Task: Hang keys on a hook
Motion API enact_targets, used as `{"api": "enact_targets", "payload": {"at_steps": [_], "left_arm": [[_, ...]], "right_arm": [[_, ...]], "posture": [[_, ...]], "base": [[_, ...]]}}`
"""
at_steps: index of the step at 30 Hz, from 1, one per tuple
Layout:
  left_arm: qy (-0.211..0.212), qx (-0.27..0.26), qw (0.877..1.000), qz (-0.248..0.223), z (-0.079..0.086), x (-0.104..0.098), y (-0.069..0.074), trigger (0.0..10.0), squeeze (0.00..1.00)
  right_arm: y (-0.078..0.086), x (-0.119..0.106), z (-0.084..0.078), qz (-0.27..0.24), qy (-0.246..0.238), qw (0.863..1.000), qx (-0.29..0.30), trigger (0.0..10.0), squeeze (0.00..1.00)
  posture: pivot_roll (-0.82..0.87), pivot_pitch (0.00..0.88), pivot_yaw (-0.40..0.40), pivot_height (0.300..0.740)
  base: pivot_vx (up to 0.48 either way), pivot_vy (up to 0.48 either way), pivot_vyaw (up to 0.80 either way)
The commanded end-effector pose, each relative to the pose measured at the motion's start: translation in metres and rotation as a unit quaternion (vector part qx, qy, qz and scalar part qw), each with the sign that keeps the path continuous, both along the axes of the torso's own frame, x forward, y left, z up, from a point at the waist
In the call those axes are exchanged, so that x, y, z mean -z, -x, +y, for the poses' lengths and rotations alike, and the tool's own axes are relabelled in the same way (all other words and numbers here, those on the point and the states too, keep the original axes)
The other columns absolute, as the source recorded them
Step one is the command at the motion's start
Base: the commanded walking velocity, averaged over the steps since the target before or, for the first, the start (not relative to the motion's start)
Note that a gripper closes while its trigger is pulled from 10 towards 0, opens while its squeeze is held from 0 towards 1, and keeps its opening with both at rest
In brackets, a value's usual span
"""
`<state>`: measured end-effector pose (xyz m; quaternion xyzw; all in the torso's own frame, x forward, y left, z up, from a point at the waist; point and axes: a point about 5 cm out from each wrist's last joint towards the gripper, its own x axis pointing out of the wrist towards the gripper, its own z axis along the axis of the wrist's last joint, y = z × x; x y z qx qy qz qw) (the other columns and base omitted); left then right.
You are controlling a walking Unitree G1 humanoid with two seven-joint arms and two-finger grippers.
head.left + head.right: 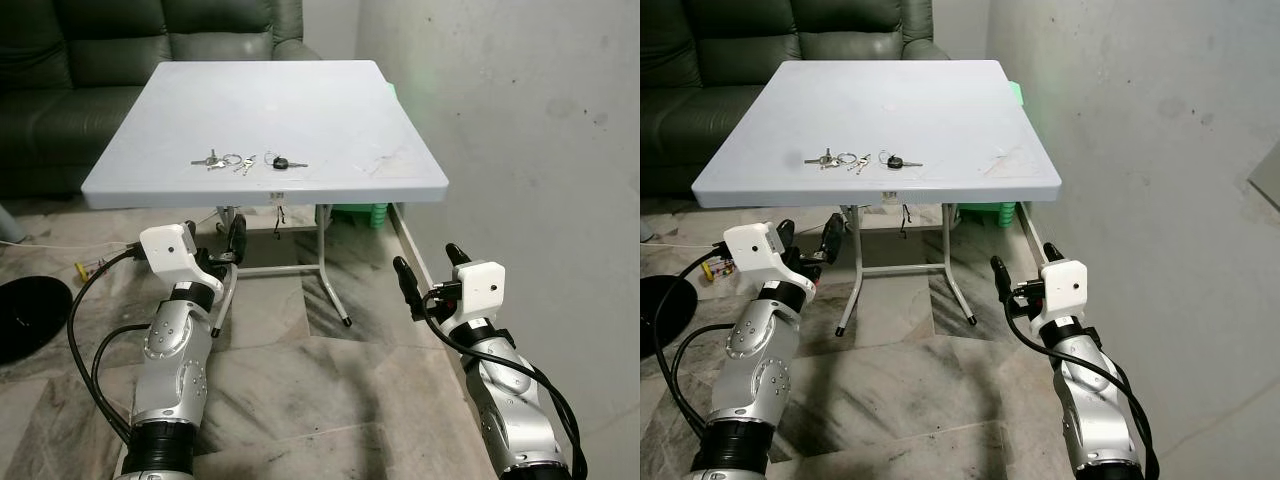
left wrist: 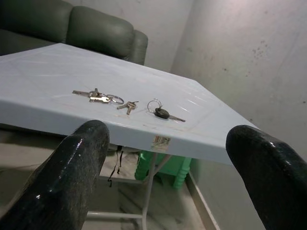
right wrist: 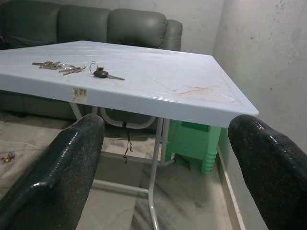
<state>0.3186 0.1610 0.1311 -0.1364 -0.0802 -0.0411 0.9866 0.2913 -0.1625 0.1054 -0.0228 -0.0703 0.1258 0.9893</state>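
Note:
Near the front edge of a pale blue-grey table (image 1: 300, 100) lie a bunch of silver keys (image 1: 222, 160) and, just right of it, a black-headed key on a ring (image 1: 283, 163). My left gripper (image 1: 213, 238) is held open in front of the table edge, above the height of the table top, with nothing between its fingers. My right gripper (image 1: 430, 270) is open too, lower and further right, near the table's front right corner. In the left wrist view the silver keys (image 2: 98, 97) and the black-headed key (image 2: 162, 113) lie beyond the open fingers (image 2: 72, 167).
A dark green sofa (image 1: 100, 60) stands behind the table. A grey wall (image 1: 520, 120) runs close along the right. Under the table are metal legs (image 1: 325, 270) and a green plastic stool (image 1: 360, 213). A black round object (image 1: 25, 310) lies on the floor at left.

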Motion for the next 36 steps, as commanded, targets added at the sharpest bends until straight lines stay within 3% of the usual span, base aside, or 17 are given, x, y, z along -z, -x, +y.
{"api": "enact_targets", "payload": {"at_steps": [1, 12, 17, 22, 36], "left_arm": [[-0.007, 0.002, 1.0, -0.004, 0.001, -0.002, -0.001, 10.0, 0.0], [-0.022, 0.016, 1.0, -0.011, -0.002, -0.006, 0.001, 10.0, 0.0], [-0.017, 0.01, 0.999, 0.025, 0.012, 0.009, 0.005, 10.0, 0.0], [-0.019, 0.004, 0.999, 0.032, 0.017, 0.01, 0.006, 10.0, 0.0], [-0.004, 0.005, 0.999, 0.036, 0.014, 0.01, 0.007, 10.0, 0.0]], "right_arm": [[0.001, -0.002, -0.002, -0.001, -0.004, 1.0, 0.004, 10.0, 0.0], [0.002, -0.01, -0.004, -0.016, -0.011, 1.0, 0.004, 10.0, 0.0], [0.004, -0.006, -0.013, -0.01, 0.001, 1.0, 0.012, 10.0, 0.0], [0.006, -0.005, -0.015, -0.007, 0.001, 1.0, 0.015, 10.0, 0.0], [0.005, -0.008, -0.013, -0.007, -0.002, 1.0, 0.015, 10.0, 0.0]], "posture": [[0.0, 0.0, -0.029, 0.74], [0.0, 0.0, -0.023, 0.74], [-0.01, 0.0, -0.016, 0.74], [0.0, 0.0, -0.014, 0.74], [0.0, 0.0, -0.014, 0.74]], "base": [[0.0, 0.0, 0.0], [0.0, 0.0, 0.0], [0.0, 0.0, 0.0], [0.0, 0.0, 0.0], [0.0, 0.068, 0.0]]}}
